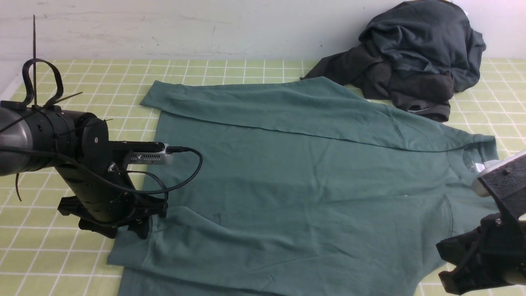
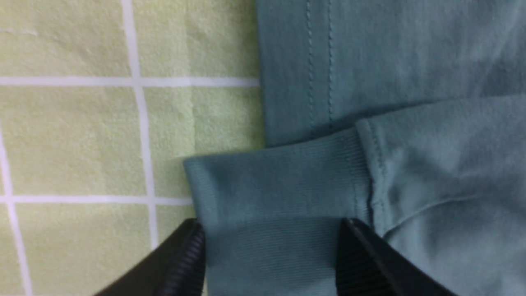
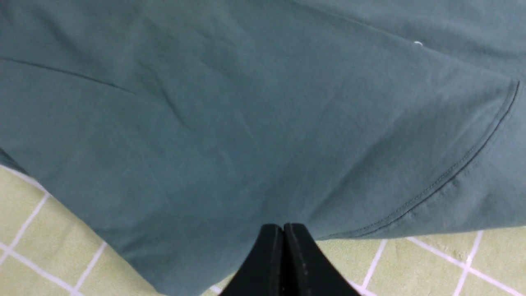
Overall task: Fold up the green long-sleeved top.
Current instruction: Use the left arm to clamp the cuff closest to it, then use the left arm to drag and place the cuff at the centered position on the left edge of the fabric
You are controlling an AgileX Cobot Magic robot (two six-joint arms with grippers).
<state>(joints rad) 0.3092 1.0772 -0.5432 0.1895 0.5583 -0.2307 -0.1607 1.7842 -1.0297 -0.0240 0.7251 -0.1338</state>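
Note:
The green long-sleeved top (image 1: 296, 172) lies flat on the checked cloth, neckline and white label (image 1: 478, 166) at the right, hem at the left. Both sleeves are folded across the body. My left gripper (image 1: 137, 224) is low at the near sleeve's end. In the left wrist view it (image 2: 271, 246) is open, with the ribbed cuff (image 2: 279, 181) lying between its fingers. My right gripper (image 1: 452, 263) is at the top's near right edge. In the right wrist view its jaws (image 3: 283, 230) are pressed together, with nothing visible between them, over the edge of the top (image 3: 246, 102).
A dark charcoal-grey clothing heap (image 1: 415, 53) lies at the back right, touching the top's far shoulder. The yellow-green checked cloth (image 1: 82, 82) covers the table. A pale wall (image 1: 205, 24) closes the back. The left arm's cable (image 1: 193, 164) hangs over the top's hem.

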